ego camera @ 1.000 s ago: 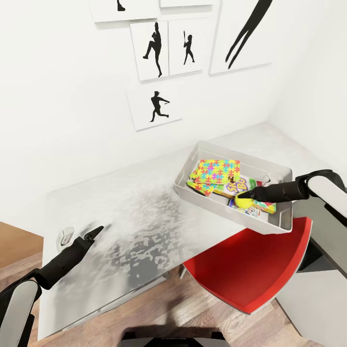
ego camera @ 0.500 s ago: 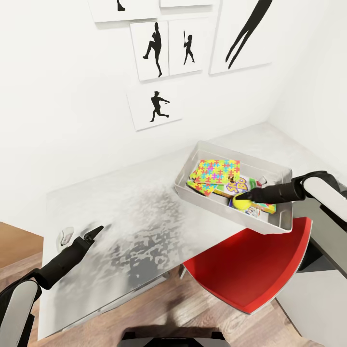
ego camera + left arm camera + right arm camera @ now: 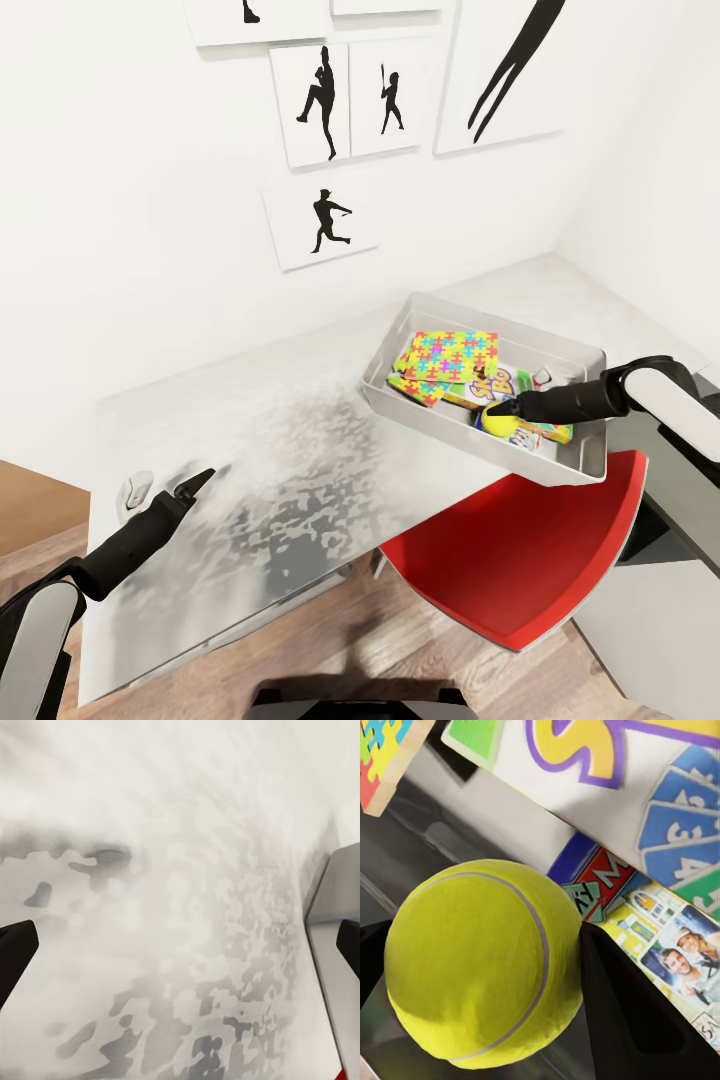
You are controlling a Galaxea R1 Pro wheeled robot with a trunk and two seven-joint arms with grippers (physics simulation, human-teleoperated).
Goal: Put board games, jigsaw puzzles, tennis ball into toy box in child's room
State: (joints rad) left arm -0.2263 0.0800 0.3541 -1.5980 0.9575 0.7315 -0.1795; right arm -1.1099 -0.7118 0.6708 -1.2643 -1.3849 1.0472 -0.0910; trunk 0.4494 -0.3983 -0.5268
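While my right gripper (image 3: 497, 411) is pinching the tennis ball (image 3: 498, 420) low inside the toy box (image 3: 590, 468), over the board games (image 3: 500, 383) and jigsaw puzzles (image 3: 448, 360), I am thinking I need to let go next. My left gripper (image 3: 200, 481) is waiting, spread apart, over the table (image 3: 300, 460).

Red chair (image 3: 520, 560), silhouette pictures (image 3: 320, 100)

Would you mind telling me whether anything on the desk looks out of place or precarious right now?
Yes: the toy box sits askew at the table edge, its near corner overhanging the red chair. Inside, the jigsaw puzzles and board games lie in an untidy overlapping pile. The right gripper holds the tennis ball over them.
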